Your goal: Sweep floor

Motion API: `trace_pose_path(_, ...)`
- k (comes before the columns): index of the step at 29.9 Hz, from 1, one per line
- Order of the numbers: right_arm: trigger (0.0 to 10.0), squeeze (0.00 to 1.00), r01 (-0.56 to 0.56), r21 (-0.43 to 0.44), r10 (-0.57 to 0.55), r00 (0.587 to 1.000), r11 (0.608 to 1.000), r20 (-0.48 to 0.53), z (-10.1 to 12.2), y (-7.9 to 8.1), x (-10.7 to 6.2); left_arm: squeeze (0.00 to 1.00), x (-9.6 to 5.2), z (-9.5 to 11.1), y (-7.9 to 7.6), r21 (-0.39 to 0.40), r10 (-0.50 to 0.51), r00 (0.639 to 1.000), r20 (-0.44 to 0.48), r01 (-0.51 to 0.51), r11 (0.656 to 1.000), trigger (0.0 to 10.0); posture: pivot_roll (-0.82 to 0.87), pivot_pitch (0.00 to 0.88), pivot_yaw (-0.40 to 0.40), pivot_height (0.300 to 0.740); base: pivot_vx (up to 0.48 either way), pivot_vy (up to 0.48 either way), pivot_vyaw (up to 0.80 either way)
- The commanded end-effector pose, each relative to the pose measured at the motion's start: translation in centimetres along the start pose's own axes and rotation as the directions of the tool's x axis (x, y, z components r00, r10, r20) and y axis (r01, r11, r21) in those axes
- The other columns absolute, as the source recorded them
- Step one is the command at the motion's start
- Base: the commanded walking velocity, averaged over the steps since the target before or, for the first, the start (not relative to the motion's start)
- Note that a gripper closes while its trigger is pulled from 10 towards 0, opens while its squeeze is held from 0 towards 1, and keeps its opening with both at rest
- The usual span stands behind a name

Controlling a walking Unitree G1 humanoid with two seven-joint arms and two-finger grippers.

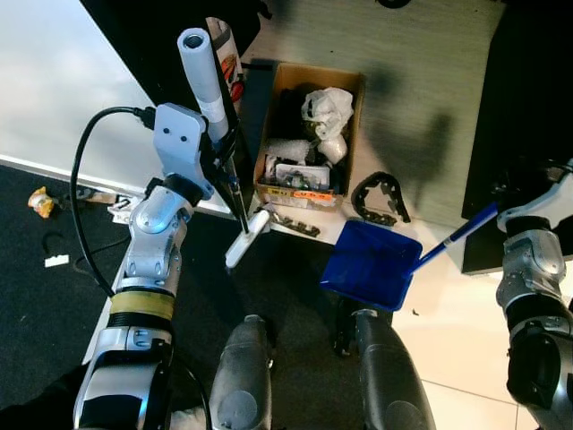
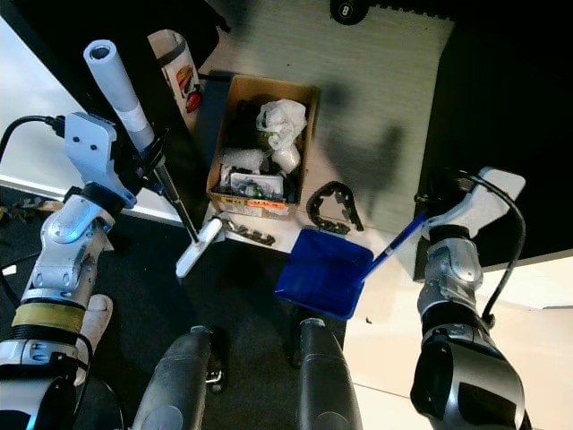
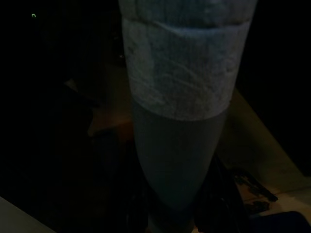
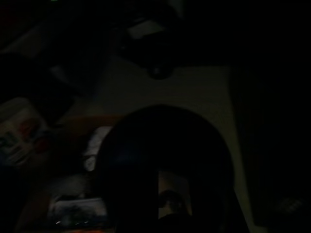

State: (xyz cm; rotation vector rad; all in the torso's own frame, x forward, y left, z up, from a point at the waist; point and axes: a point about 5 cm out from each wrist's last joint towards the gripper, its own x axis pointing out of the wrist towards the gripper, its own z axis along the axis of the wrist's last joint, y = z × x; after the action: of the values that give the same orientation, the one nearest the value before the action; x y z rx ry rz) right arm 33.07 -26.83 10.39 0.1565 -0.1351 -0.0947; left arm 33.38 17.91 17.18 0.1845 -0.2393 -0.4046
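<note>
Blue dustpan (image 1: 372,265) on the floor just in front of the cardboard box (image 1: 309,134), broom head (image 1: 246,238) beside it.
Left end effector (image 1: 226,154) clamped on the broom handle (image 1: 208,81), which tilts down to the white head by the box's near-left corner. Right end effector (image 2: 439,215) sits at the end of the dustpan's blue handle (image 2: 394,244); fingers hidden, can't tell if closed. Box full of crumpled trash, black chain-like part (image 1: 380,199) to its right.
</note>
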Motion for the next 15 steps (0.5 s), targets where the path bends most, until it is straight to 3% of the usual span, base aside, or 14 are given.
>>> trace_pose_path(1, 10.0, 0.00, -0.061, 0.076, 0.071, 0.987, 0.995, -0.144, -3.4, 1.7, -1.4, 0.00, -0.4, 0.3, 0.1, 0.009, 0.002, 1.000, 0.018, -0.002, 1.000, 10.0, 0.15, 0.330, 0.079, 0.731, 0.000, 0.000, 0.00)
trace_pose_path(7, 10.0, 0.00, -0.130, 0.085, 0.140, 0.980, 0.988, -0.137, -3.6, 2.7, -1.3, 0.00, -0.8, 0.4, 0.3, 0.013, 0.007, 1.000, 0.015, -0.007, 1.000, 10.0, 0.16, 0.337, 0.075, 0.731, 0.000, 0.000, 0.00)
trace_pose_path(15, 10.0, 0.00, -0.130, 0.066, 0.139, 0.979, 0.989, -0.152, -3.7, 2.4, -1.5, 0.00, -1.1, 0.3, 0.4, 0.016, 0.011, 1.000, 0.007, -0.011, 1.000, 10.0, 0.16, 0.345, 0.075, 0.731, 0.000, 0.000, 0.00)
